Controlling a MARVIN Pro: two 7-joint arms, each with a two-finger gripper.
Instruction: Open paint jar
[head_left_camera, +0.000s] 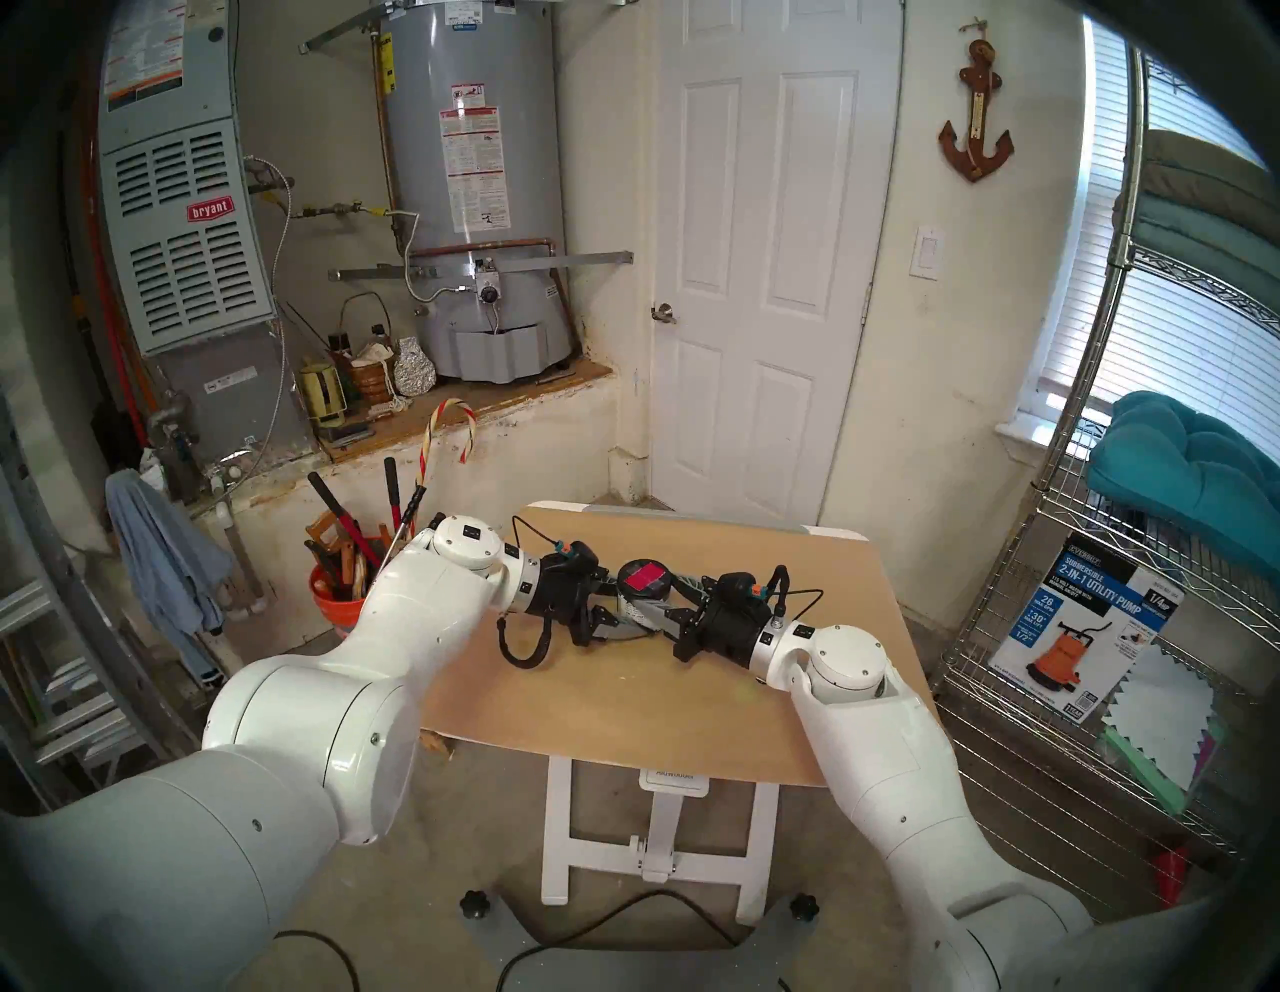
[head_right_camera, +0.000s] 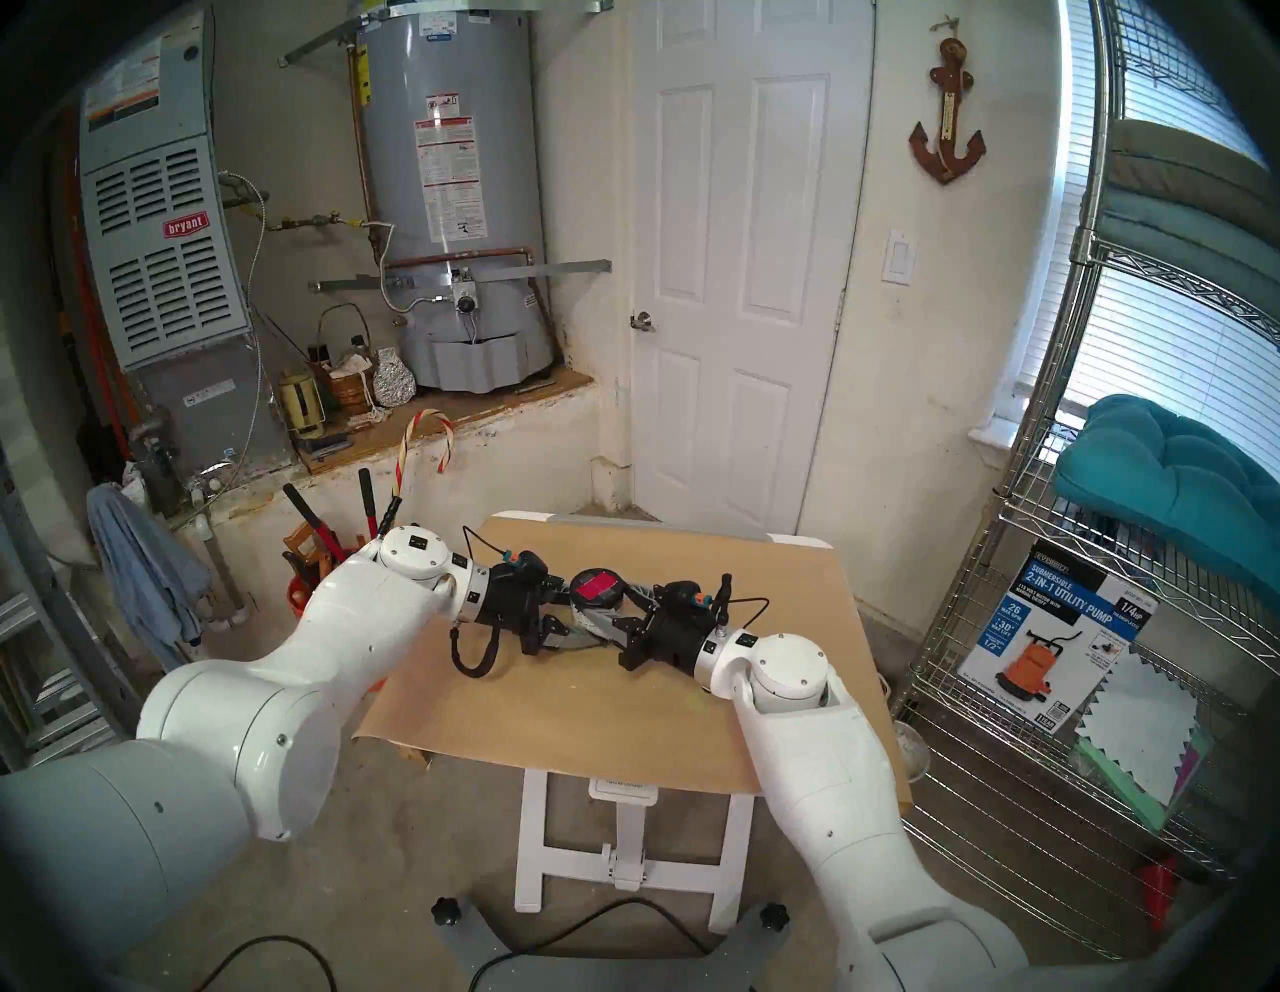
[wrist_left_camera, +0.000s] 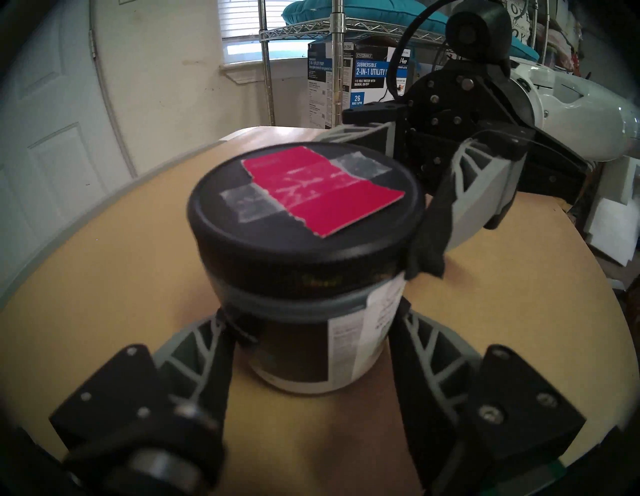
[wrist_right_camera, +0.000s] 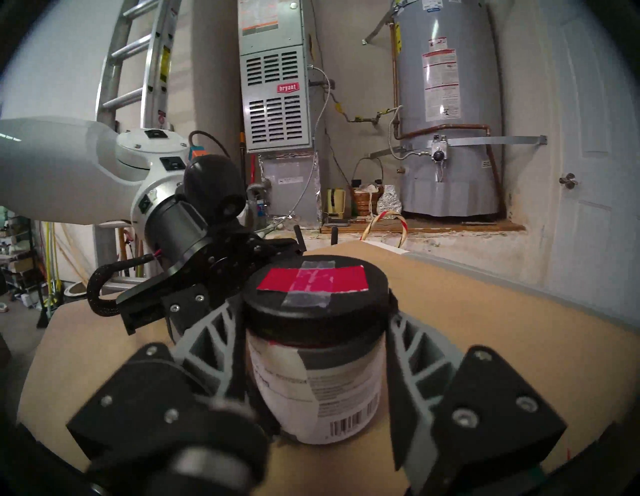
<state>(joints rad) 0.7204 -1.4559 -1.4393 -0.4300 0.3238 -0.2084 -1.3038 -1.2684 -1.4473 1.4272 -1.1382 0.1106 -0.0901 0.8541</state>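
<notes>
The paint jar (head_left_camera: 634, 608) stands upright in the middle of the tan table (head_left_camera: 623, 700). It has a white-grey printed label (wrist_right_camera: 332, 384) and a black round lid (wrist_left_camera: 304, 221) with a red-pink patch taped on top. My left gripper (wrist_left_camera: 311, 318) reaches in from the left and is shut on the jar's body below the lid. My right gripper (wrist_right_camera: 316, 311) comes from the right, level with the lid, its fingers (wrist_left_camera: 429, 239) pressed on the lid's rim. The lid sits on the jar. No paint shows.
An orange bucket (head_left_camera: 339, 609) of long-handled tools stands by the table's left edge. A wire shelf (head_left_camera: 1080, 623) holding a pump box (head_left_camera: 1080, 623) is to the right. A white door (head_left_camera: 755, 277) and a water heater (head_left_camera: 478, 187) are behind.
</notes>
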